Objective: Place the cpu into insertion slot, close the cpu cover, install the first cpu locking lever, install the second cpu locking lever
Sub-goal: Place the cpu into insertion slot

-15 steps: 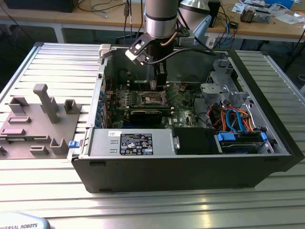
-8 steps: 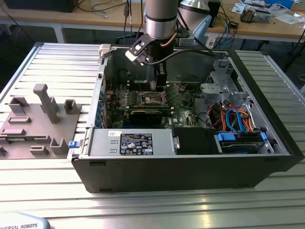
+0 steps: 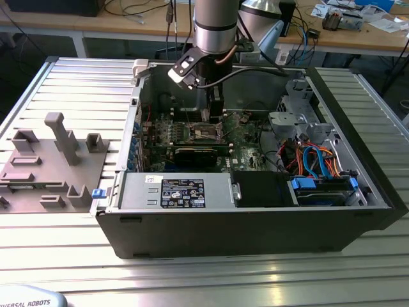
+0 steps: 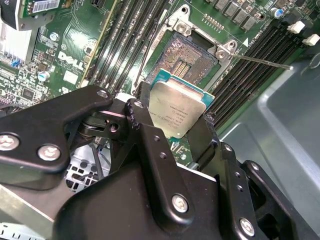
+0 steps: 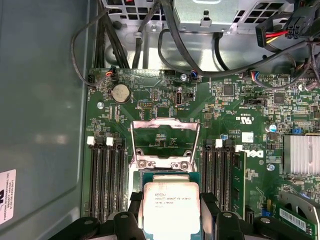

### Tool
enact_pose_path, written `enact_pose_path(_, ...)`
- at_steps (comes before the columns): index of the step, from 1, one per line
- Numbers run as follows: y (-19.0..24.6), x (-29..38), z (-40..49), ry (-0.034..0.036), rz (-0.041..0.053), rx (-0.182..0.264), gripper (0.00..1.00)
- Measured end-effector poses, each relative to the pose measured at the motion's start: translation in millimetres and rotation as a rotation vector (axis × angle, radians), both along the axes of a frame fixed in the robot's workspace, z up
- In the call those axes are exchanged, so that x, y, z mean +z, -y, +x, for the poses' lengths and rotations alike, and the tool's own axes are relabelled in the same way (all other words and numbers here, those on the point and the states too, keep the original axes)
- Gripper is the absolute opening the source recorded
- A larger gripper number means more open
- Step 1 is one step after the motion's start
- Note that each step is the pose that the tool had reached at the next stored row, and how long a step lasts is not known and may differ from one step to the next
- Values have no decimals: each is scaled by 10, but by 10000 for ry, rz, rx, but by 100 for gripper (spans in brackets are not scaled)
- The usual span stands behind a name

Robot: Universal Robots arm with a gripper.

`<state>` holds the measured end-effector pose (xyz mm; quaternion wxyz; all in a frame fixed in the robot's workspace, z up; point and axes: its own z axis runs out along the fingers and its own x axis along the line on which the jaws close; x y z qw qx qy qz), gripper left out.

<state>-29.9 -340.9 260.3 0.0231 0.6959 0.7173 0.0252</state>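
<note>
My gripper (image 4: pixel 175 119) is shut on the cpu (image 4: pixel 177 107), a silver-topped square chip with a green edge, clamped by two opposite sides between black fingers (image 5: pixel 131 202). The chip hangs level just above the motherboard, beside the insertion slot (image 4: pixel 192 55), whose dark pin field lies bare inside its shiny metal rim. In the first wrist view the cpu (image 5: pixel 170 207) covers most of the socket. The cpu cover (image 5: pixel 162 123) stands swung up behind it, its window open. A thin locking lever (image 4: pixel 265 61) sticks out unlatched. In the exterior view the gripper (image 3: pixel 214 114) reaches down inside the open computer case.
Long memory slots (image 5: pixel 106 175) flank the socket on both sides. A black card (image 3: pixel 198 155) lies across the board near the power supply (image 3: pixel 176 190). Cables (image 5: pixel 150 35) and a drive cage (image 3: pixel 297 112) crowd the case. A grey fixture (image 3: pixel 51 160) sits at the exterior view's left.
</note>
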Motion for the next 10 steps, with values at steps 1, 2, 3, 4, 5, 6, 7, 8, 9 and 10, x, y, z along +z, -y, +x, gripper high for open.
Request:
enact_pose_path(1, 0, -3, 0, 0, 0, 0, 54)
enact_pose_path(2, 0, -6, 0, 0, 0, 0, 54)
enact_pose_path(3, 0, -7, 0, 0, 1, 0, 54)
enact_pose_path(4, 0, -9, 0, 0, 0, 0, 54)
enact_pose_path(5, 0, -12, 0, 0, 1, 0, 54)
enact_pose_path(6, 0, -16, 0, 0, 0, 0, 54)
enact_pose_path(7, 0, -18, 0, 0, 1, 0, 54)
enact_pose_path(8, 0, -19, 0, 0, 0, 0, 54)
enact_pose_path(9, 0, -22, 0, 0, 1, 0, 54)
enact_pose_path(10, 0, -23, 0, 0, 0, 0, 54)
